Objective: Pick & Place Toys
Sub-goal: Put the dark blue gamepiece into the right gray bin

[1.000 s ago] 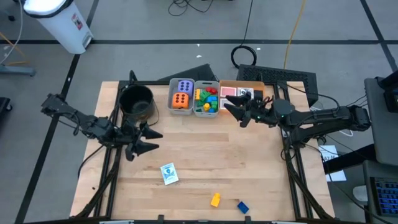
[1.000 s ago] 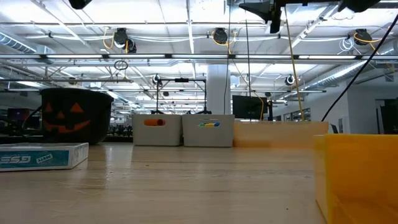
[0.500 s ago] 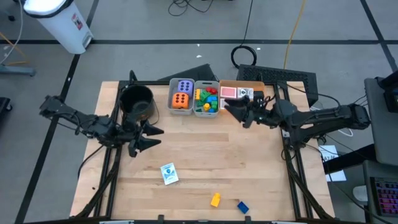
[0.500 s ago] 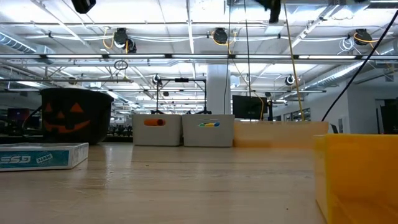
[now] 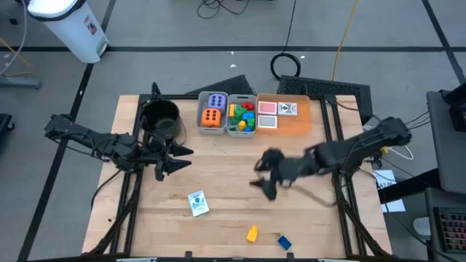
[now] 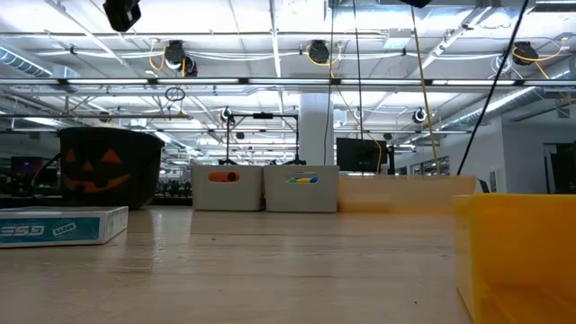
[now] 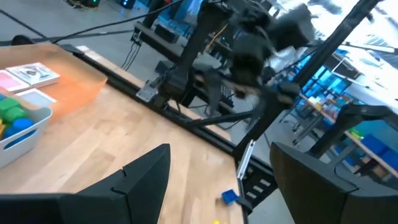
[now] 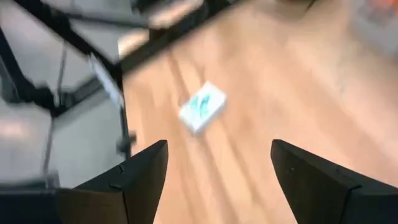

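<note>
Hovering over the middle of the table, the right tool is blurred in the high view; its own wrist view shows the two dark fingers spread wide with nothing between them, the teal picture card lying on the wood beyond them. The left tool hangs above the table's left part, just beside the black pumpkin bucket, its fingers likewise parted and empty.

Toys on the table, high view:
- Teal picture card, flat on the wood in the near left-centre, well apart from both tools.
- Yellow brick and blue brick, near each other at the near edge.
- Purple die and orange die, together in the left grey bin.
- Small green, red, yellow and blue bricks heaped in the right grey bin, which touches the first.
- Three picture cards on the flat orange tray, just beside the bins at the far edge.

In the low view the card lies at the left and the yellow brick fills the right foreground.
</note>
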Robot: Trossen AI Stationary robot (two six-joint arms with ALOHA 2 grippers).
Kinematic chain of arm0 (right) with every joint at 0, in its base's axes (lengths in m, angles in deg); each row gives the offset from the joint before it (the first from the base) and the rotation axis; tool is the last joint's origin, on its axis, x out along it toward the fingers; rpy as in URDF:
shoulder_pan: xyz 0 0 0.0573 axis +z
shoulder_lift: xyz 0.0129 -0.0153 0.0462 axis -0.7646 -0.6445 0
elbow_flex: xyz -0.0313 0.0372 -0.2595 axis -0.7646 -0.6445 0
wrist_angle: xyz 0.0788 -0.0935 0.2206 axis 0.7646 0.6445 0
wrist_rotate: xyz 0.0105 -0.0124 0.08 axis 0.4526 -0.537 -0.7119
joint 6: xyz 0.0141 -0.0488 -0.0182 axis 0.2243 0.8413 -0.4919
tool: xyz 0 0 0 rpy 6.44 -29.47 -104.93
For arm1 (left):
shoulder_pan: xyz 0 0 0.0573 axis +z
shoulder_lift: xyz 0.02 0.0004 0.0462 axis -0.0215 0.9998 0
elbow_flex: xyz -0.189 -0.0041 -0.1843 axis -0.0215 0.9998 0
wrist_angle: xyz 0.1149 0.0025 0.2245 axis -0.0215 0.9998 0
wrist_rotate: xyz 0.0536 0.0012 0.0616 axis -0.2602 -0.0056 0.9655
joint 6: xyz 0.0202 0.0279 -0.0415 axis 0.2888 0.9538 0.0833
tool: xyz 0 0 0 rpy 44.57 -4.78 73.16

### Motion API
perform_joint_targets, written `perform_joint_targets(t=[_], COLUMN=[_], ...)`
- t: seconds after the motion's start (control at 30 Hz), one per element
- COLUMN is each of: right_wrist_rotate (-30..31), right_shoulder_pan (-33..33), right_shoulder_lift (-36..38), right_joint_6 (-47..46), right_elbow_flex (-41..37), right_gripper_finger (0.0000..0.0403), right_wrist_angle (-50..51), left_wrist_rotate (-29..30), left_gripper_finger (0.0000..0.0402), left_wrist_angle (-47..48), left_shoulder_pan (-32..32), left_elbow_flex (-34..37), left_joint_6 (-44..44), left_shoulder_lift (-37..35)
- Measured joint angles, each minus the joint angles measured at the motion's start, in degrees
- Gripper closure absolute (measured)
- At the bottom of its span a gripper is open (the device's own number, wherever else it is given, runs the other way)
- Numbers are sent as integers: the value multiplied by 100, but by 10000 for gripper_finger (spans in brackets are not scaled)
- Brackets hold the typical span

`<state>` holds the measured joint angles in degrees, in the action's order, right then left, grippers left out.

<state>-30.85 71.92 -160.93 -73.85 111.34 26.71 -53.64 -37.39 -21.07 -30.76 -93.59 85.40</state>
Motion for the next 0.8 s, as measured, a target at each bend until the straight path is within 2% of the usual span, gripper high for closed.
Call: perform_joint_targets(t=[0.07, 0.3, 0.4, 0.57, 0.8], right_wrist_rotate=[-111, -1576, -1930, -1921, -1943], right_shoulder_pan=[256, 758, 979, 1291, 1604], right_shoulder_lift=[-357, -1219, -1490, -1744, -2099], right_joint_6=[-215, -1768, -2182, -2624, -2590], right_elbow_flex=[157, 274, 271, 274, 270], right_gripper_finger=[129, 129, 129, 129, 129], right_wrist_angle=[167, 1017, 1346, 1473, 1492], left_wrist_rotate=[-2, 17, 20, 20, 25], left_gripper_finger=[119, 119, 119, 119, 119], left_wrist_angle=[95, 370, 482, 553, 815], left_shoulder_pan=[0, 0, 0, 0, 0], left_elbow_flex=[0, 0, 0, 0, 0], left_joint_6=[-1, -3, 6, 1, -14], left_shoulder_lift=[0, 0, 0, 1, 0])
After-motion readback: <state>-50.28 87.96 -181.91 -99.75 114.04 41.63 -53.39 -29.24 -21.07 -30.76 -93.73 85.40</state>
